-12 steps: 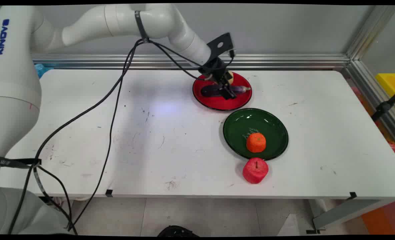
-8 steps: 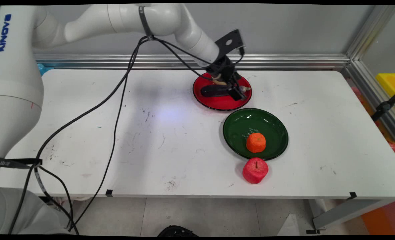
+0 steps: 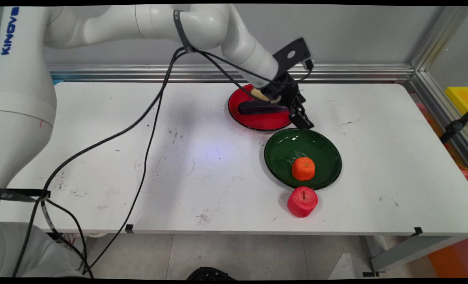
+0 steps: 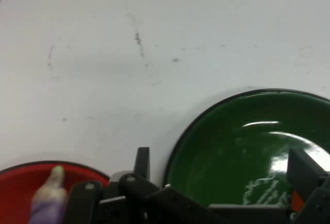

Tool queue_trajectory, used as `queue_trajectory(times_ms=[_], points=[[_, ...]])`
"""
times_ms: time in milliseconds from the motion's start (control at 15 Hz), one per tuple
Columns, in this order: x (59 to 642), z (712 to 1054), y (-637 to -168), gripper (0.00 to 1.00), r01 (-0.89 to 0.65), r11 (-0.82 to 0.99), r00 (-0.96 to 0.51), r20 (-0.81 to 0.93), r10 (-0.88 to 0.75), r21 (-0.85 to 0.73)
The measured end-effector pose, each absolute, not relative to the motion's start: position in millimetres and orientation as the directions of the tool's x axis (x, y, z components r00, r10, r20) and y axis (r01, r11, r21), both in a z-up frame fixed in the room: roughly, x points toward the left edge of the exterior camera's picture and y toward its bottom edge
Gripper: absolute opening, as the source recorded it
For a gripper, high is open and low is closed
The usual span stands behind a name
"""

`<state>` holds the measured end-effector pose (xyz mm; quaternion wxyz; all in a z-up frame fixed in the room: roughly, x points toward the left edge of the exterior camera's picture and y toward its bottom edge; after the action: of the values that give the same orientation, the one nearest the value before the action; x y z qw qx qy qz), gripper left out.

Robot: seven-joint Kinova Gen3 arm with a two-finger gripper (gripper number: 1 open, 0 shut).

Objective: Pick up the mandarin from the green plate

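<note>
My gripper [image 3: 302,122] [image 4: 220,156] hangs open and empty over the far rim of the green plate [image 3: 321,152] [image 4: 227,147], just off the red plate's right edge. Its fingers [image 4: 142,161] straddle the green plate's rim in the hand view. A dark purple eggplant [image 3: 257,107] [image 4: 47,199] lies on the red plate [image 3: 257,122] [image 4: 15,183], to my gripper's left; its right end is hidden behind the hand in the main view. An orange [image 3: 303,168] sits in the green plate's near part.
A red apple [image 3: 302,201] stands on the table [image 3: 178,157] just in front of the green plate. A tan thing [image 3: 257,94] at the red plate's back is mostly hidden by the wrist. Black cables [image 3: 147,130] hang over the table's left half.
My gripper has moved right and toward the near side, from above the eggplant on the red plate to the green plate's far rim. The eggplant stayed on the red plate.
</note>
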<state>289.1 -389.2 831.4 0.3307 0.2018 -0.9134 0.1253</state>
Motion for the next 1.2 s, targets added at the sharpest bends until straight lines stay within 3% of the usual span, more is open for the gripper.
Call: queue_trajectory(times_ms=[1200], points=[[258,775,-311,1.00,-0.435,0.898,-0.705,0.645,-0.295,-0.065]])
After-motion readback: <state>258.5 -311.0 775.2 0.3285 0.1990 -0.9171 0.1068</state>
